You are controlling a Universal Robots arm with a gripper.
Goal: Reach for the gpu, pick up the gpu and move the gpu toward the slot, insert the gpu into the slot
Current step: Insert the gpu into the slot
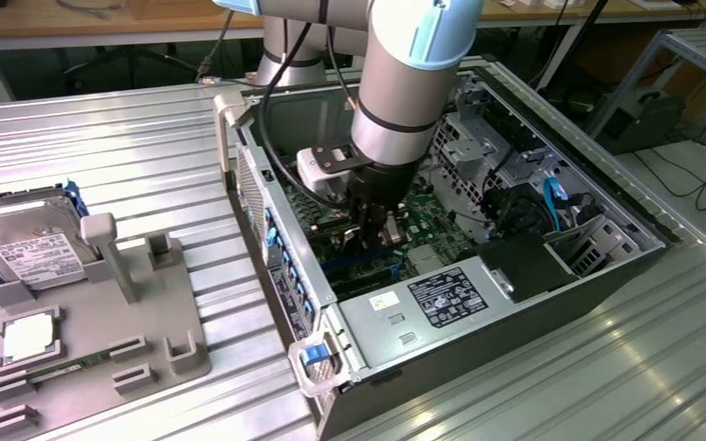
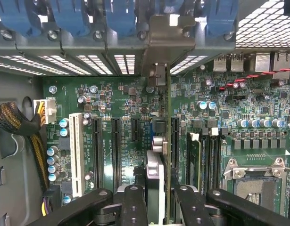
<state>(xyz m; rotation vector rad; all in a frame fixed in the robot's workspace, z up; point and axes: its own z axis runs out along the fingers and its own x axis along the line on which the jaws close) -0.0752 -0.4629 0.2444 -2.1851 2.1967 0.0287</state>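
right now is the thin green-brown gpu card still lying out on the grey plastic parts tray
No, the gpu stands edge-on between the gripper fingers, over the green motherboard inside the case.

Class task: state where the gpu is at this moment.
The gpu stands on edge inside the open computer case, clamped in the pincer over the green motherboard; its silver bracket meets the case's rear wall, between the blue clips.

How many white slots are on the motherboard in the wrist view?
1. The white slot sits near the motherboard's edge, beside the yellow and black cable bundle, away from the card held in the gripper. The gripper may hide more.
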